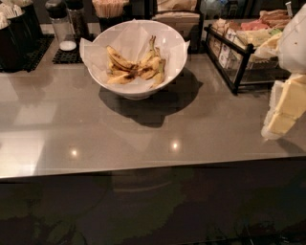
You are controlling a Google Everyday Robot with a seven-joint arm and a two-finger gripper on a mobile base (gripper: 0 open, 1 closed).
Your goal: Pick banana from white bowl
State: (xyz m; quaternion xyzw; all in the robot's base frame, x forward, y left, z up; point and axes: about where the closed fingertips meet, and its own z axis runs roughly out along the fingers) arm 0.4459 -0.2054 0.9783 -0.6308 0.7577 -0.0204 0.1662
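Note:
The white bowl [174,57], deep and lined with crinkled white paper, stands at the back middle of the grey counter. Several bananas lie piled in it. The banana [120,61], long, curved and brown-mottled, lies across the left side of the pile. A banana with an upright greenish stem [153,45] stands to its right, with shorter, paler ones around it. My gripper [283,112], white and cream coloured, hangs at the right edge of the view over the counter. It is well to the right of the bowl, apart from it, and holds nothing that I can see.
A black wire rack [239,62] of packets stands at the back right, between the gripper and the bowl. Shakers [62,26] on a black mat, a cup of sticks [111,9] and black containers [14,33] line the back left. The counter's front edge [143,167] runs across the lower part of the view.

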